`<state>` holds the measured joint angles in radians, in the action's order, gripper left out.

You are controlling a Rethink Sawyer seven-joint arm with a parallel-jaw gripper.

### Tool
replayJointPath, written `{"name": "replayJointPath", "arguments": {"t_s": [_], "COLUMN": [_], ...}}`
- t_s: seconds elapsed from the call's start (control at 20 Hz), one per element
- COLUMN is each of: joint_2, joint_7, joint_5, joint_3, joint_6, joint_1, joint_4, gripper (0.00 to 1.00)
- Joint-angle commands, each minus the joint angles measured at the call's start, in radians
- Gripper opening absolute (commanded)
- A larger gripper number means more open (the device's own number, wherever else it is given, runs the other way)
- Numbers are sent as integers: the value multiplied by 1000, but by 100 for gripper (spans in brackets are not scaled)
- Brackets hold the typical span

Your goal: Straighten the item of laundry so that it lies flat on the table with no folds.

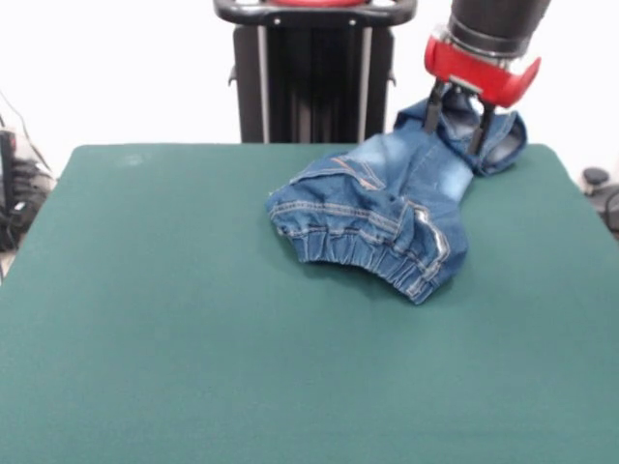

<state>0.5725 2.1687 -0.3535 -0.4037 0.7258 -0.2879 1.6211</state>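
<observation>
White wall fills the background behind the dark green table point(193, 338), whose felt-like cloth spreads wide and bare below and to the left of the pincer. No containers show anywhere on it. Cables and dark gear sit at the left edge point(17, 198), and another dark object lies at the right edge point(602, 193).

Black pedestal framing point(314, 82) stands just left of the pincer, at the table's far side. 1 red and black arm point(488, 43) comes down at the upper right.

Below and to the left of the pincer lies the item of laundry point(387, 217), a small pair of blue denim jeans, bunched and folded over on itself. Its gathered elastic waistband point(363, 253) faces the camera, well below the pincer. 1 leg runs up toward the far right corner.

2 dark fingers point(433, 108) of the pincer point(457, 121) are spread open at the end of that leg, with denim showing between and around them.
</observation>
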Motion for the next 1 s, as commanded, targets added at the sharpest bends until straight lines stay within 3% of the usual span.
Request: {"name": "replayJointPath", "arguments": {"t_s": [0.05, 0.6, 1.0], "joint_2": [-172, -253, -272], "joint_7": [198, 198, 137], "joint_5": [33, 20, 52], "joint_3": [62, 12, 11], "joint_6": [-146, -245, -341], "joint_1": [-23, -53, -28], "joint_4": [-58, -98, -42], "gripper": [100, 100, 100]}}
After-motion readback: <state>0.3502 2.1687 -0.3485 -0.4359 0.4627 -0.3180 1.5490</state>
